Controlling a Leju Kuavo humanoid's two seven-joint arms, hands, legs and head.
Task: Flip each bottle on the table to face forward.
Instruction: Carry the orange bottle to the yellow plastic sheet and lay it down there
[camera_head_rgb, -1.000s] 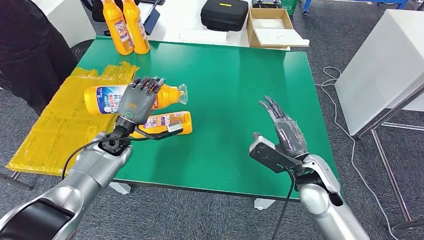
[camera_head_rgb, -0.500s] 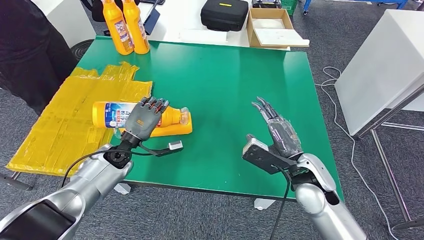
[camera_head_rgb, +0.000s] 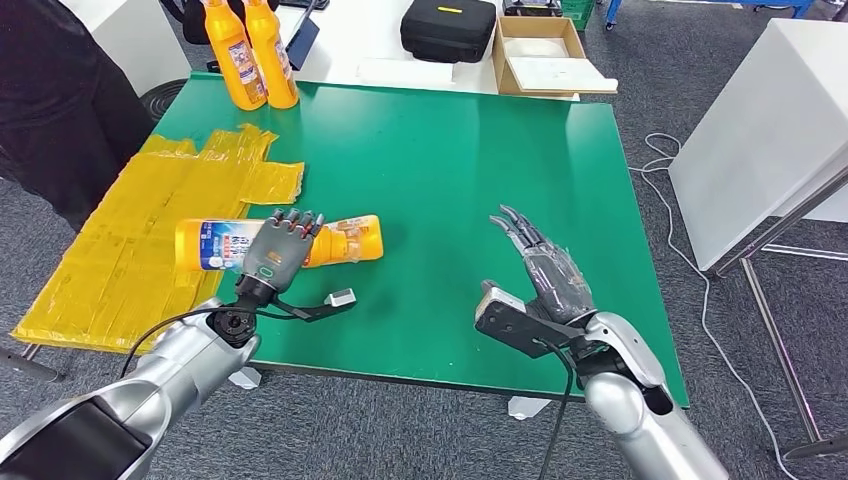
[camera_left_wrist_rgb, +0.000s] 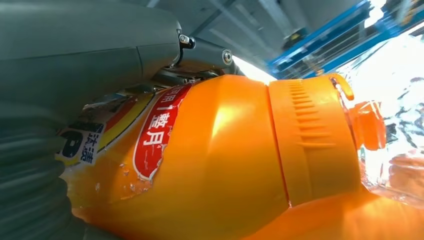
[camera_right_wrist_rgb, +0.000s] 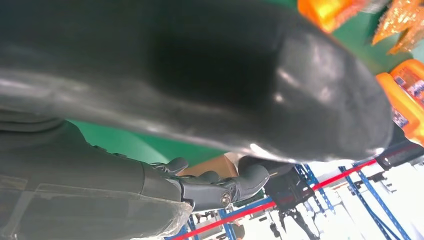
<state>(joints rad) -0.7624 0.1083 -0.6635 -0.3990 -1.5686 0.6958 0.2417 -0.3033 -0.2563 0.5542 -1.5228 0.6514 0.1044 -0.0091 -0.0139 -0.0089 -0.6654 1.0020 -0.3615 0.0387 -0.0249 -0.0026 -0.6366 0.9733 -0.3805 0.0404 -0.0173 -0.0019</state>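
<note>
Item: orange bottle (camera_head_rgb: 290, 243), on its side in the air above the desk (camera_head_rgb: 450, 150) left front part, held under the left hand (camera_head_rgb: 274, 252). Right hand (camera_head_rgb: 545, 270) spread wide, holding nothing. Count: two upright bottles (camera_head_rgb: 250, 50) at far left corner; two on their sides visible, one of them held. Risk: bottle may roll off-face on release.

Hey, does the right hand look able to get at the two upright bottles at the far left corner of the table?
Probably not easily. The right hand hovers open at the near right, while the two upright bottles stand diagonally across the green table, though nothing blocks the way.
</note>
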